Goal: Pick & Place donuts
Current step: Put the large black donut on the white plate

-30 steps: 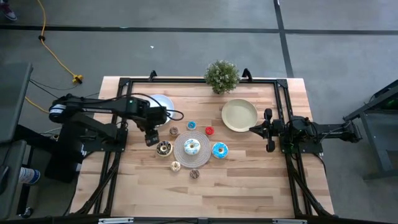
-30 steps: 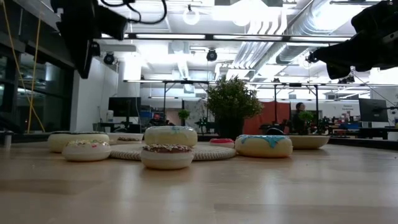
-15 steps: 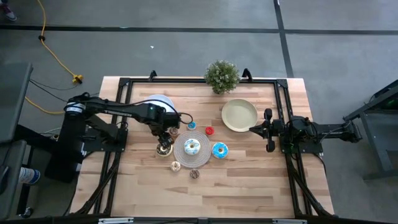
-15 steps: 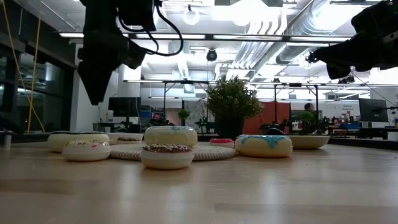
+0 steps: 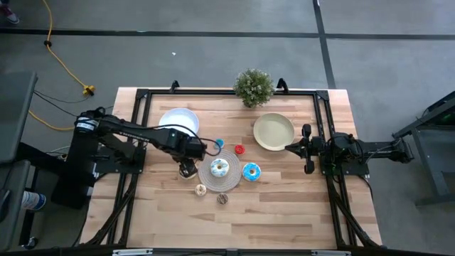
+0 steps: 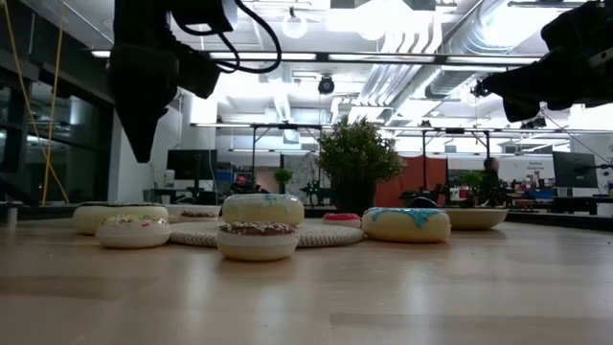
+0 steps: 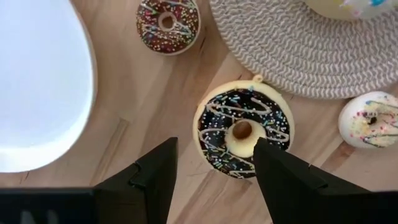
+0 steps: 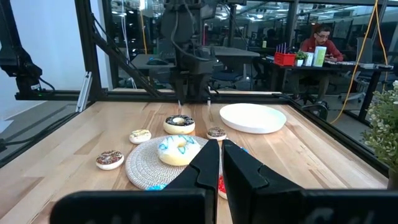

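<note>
Donuts sit clustered mid-tabletop [image 5: 284,206], and the left end effector [image 7: 214,163] hangs right over the chocolate-iced donut [image 7: 244,131] with its cream rim, fingers half open, not touching it as far as the wrist view shows. That donut lies on bare wood just beside the woven mat [image 7: 311,50], between the mat and the white plate [image 7: 37,81]. A smaller chocolate sprinkled donut [image 7: 168,23] lies nearby, and a white sprinkled one [image 7: 370,119] on the far side. On the mat rests the white-blue donut [image 5: 219,168], with a blue-iced donut [image 5: 250,171] just off its edge (a red one [image 5: 239,149] too). The right end effector [image 8: 221,163] waits, fingers pressed together, near the cream-yellow plate [image 5: 274,131].
</note>
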### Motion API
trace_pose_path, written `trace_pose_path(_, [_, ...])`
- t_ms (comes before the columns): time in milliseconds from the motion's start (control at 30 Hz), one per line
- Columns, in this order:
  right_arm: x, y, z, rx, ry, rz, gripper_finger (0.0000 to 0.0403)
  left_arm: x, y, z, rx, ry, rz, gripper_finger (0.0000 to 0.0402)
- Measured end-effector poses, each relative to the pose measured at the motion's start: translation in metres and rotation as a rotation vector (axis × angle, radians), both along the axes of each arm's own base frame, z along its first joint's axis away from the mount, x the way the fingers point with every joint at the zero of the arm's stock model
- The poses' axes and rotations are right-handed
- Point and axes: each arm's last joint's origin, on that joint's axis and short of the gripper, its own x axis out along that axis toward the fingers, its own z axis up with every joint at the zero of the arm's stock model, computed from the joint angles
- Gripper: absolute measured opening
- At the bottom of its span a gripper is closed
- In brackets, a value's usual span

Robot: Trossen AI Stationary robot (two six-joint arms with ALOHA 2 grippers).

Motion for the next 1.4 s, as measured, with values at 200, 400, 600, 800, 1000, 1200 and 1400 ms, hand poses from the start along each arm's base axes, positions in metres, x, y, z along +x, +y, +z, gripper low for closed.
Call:
trace_pose_path(200, [0.000, 0.000, 0.000, 0.000, -0.001, 0.000, 0.0012, -0.005, 0.000, -0.009, 0.023, 0.027, 0.035, 0.0200])
trace_pose_path(400, [0.000, 0.000, 0.000, 0.000, -0.002, 0.000, 0.0012, -0.006, -0.004, -0.018, 0.018, 0.004, 0.038, 0.0200])
trace_pose_path(600, [0.000, 0.000, 0.000, 0.000, -0.002, 0.000, 0.0012, -0.008, -0.009, -0.022, 0.018, 0.006, 0.043, 0.0200])
trace_pose_path(800, [0.000, 0.000, 0.000, 0.000, -0.002, 0.000, 0.0012, -0.005, -0.013, -0.030, 0.037, 0.034, 0.030, 0.0200])
trace_pose_path(1000, [0.000, 0.000, 0.000, 0.000, -0.003, 0.000, 0.0012, 0.000, -0.013, -0.042, 0.045, 0.069, 0.027, 0.0200])
trace_pose_path(1200, [0.000, 0.000, 0.001, 0.000, -0.006, 0.000, 0.0012, 0.003, -0.014, -0.046, 0.044, 0.067, 0.014, 0.0200])
trace_pose_path(1400, [0.000, 0.000, 0.001, 0.000, -0.010, -0.001, 0.0012, 0.004, -0.014, -0.045, 0.044, 0.056, -0.002, 0.0200])
